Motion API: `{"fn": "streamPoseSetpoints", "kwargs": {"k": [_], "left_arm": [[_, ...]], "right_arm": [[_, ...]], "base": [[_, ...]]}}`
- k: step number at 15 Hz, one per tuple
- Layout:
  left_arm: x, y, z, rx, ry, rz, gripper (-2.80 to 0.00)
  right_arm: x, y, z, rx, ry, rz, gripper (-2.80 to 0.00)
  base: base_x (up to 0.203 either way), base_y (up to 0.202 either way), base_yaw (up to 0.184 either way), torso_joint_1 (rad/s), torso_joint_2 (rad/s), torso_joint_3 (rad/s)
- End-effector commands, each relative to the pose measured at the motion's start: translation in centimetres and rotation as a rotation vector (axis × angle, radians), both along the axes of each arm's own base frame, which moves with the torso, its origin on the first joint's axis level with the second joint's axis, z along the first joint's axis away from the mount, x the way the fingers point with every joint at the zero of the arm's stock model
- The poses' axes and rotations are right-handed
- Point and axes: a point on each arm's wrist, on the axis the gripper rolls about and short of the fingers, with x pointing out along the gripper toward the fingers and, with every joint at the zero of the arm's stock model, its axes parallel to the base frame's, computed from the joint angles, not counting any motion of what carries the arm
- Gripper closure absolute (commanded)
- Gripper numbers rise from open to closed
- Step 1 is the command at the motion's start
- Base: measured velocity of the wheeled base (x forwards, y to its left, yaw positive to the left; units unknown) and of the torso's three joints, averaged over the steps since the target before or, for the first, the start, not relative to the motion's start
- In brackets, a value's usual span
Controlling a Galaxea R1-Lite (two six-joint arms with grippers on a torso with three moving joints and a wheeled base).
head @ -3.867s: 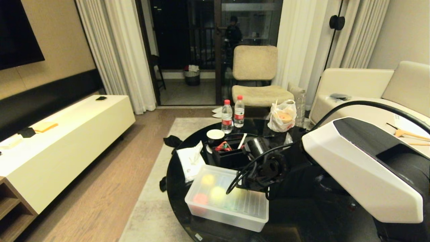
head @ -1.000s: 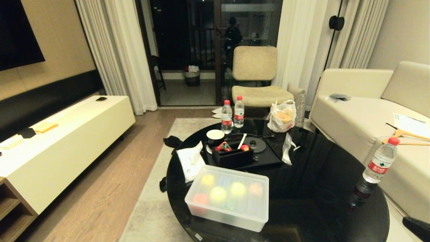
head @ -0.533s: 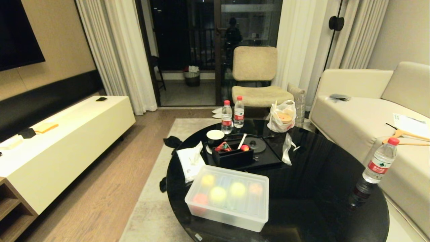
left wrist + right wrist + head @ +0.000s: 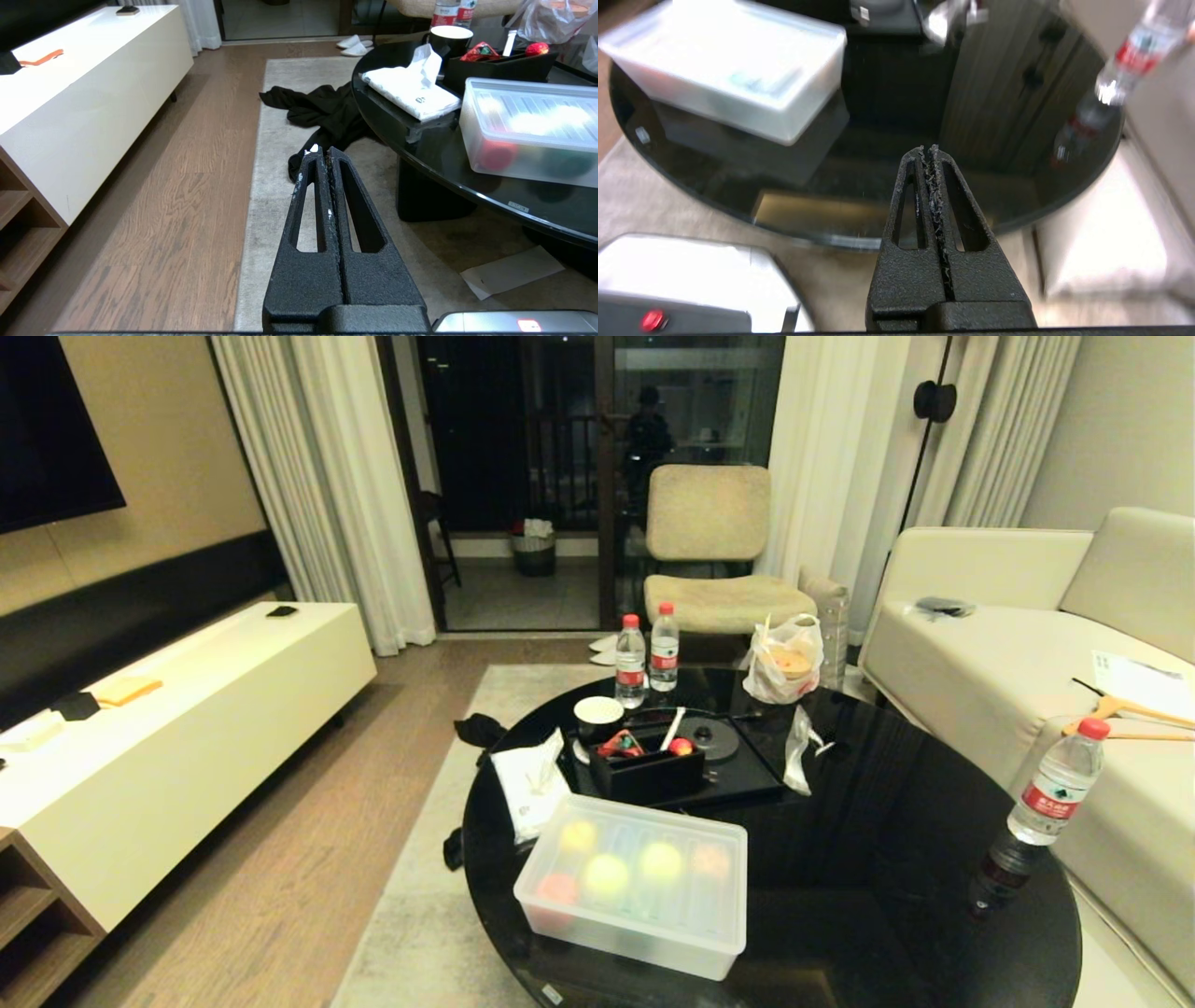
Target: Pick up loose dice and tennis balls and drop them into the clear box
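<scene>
Clear box (image 4: 635, 887): lid on, dice + tennis balls inside, near tabletop (image 4: 840, 859) edge. Left gripper (image 4: 322, 156), right gripper (image 4: 928, 154): jaws closed, empty, off tabletop; job looks complete.

You see warm, dim indoor light. The glossy round black glass worktop (image 4: 868, 821) mirrors the room; the right wrist view is motion-blurred, glare whitening the translucent lidded plastic box (image 4: 733, 70).
</scene>
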Motion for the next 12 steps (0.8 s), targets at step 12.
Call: {"fn": "streamPoseSetpoints", "kwargs": {"k": [12], "left_arm": [[0.0, 0.0, -0.1, 0.0, 0.004, -0.001, 0.0]], "right_arm": [[-2.3, -0.3, -1.8, 0.112, -0.168, -0.084, 0.0]], "base": [[0.0, 0.0, 0.0, 0.0, 0.0, 0.0]]}}
